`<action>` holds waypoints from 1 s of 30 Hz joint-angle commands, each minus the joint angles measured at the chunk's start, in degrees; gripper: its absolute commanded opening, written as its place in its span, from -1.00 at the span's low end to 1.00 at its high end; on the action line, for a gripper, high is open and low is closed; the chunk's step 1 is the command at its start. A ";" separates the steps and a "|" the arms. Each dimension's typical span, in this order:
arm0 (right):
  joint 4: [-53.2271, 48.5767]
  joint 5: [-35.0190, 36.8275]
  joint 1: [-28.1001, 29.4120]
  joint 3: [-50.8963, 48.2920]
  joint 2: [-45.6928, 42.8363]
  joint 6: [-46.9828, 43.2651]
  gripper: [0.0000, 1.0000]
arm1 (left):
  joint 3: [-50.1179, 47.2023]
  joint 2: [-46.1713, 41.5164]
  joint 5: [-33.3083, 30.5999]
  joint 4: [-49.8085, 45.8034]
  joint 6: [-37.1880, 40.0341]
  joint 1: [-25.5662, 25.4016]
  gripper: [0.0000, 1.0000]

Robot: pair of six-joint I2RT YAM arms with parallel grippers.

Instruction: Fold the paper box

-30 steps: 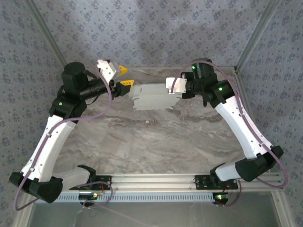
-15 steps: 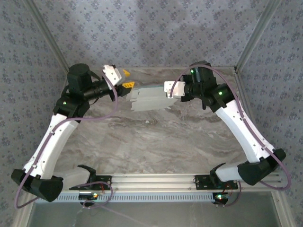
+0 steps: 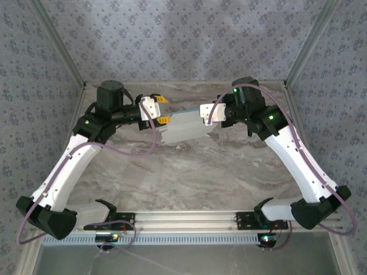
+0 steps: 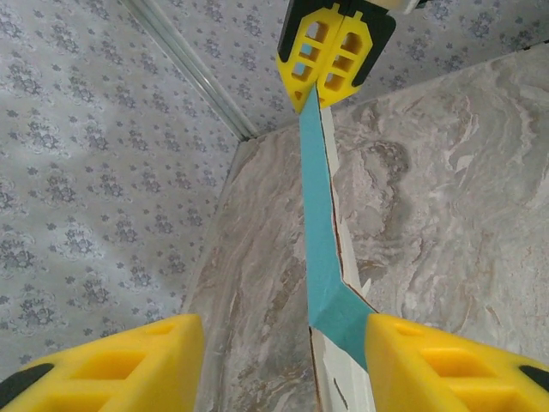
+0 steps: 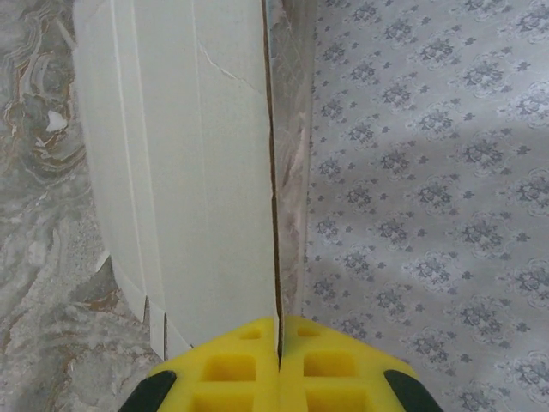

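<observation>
The paper box (image 3: 184, 127) hangs above the marble table between the two arms, lying lengthwise left to right, its blue edge up. My right gripper (image 3: 212, 117) is shut on its right end; in the right wrist view the yellow fingers (image 5: 249, 365) pinch the cardboard's edge beside the pale beige face (image 5: 189, 172). My left gripper (image 3: 162, 109) stands open around the left end. In the left wrist view the blue strip (image 4: 317, 215) runs from the right gripper (image 4: 324, 81) down to my left gripper (image 4: 283, 352), touching the right finger (image 4: 446, 360) only.
The marble table (image 3: 183, 172) lies below. Patterned cloth walls enclose it at the back and sides, with slanted metal posts (image 3: 60, 48) at the corners. An aluminium rail (image 3: 183, 220) carrying the arm bases runs along the near edge.
The left arm has swung right and turned, bringing its open fingers around the box's left end. The box has tipped, so its blue edge now shows on top.
</observation>
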 commanded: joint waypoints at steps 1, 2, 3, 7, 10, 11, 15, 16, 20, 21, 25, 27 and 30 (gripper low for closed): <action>0.21 1.12 0.48 0.10 -0.48 -0.29 -1.00 | 0.05 -0.41 0.83 -0.75 2.23 -0.68 0.04; 0.15 1.24 0.63 0.52 -0.24 -0.20 -1.00 | -0.22 -0.41 0.50 -0.67 2.50 -0.85 0.05; 0.10 1.42 0.81 0.90 -0.06 -0.26 -1.00 | -0.48 -0.35 0.09 -0.54 2.64 -0.99 0.04; -0.50 1.87 2.11 2.48 0.51 0.07 -1.00 | -0.94 0.15 -0.46 -0.18 3.02 -1.45 0.01; -0.43 1.70 2.63 2.85 0.68 0.45 -1.00 | -0.87 0.63 -0.97 -0.56 3.65 -1.99 -0.02; -0.40 1.74 2.72 2.93 0.73 0.49 -1.00 | -0.78 0.77 -1.21 -0.70 3.74 -2.11 -0.03; -0.63 1.78 3.67 3.29 1.16 0.70 -1.00 | -0.86 1.25 -1.52 -0.08 3.96 -2.94 -0.07; -0.63 1.82 3.84 3.30 1.16 0.84 -1.00 | -0.90 1.42 -1.78 -0.04 4.19 -3.13 -0.09; -0.62 1.97 4.52 3.62 1.43 1.06 -1.00 | -0.94 1.83 -3.51 -0.03 5.72 -3.73 -0.24; -0.75 1.96 4.50 3.80 1.40 1.33 -1.00 | -1.18 1.74 -3.95 0.32 6.07 -3.78 -0.30; -1.56 0.77 4.53 4.01 1.58 2.41 -1.00 | -2.00 1.02 -4.85 1.66 6.60 -3.75 -0.46; -1.46 1.22 4.27 3.46 1.73 2.30 -1.00 | -2.28 0.49 -5.14 1.80 7.23 -3.78 -0.51; -1.25 1.61 4.03 2.86 1.73 2.17 -1.00 | -3.17 -0.44 -6.30 1.86 8.33 -3.69 -0.52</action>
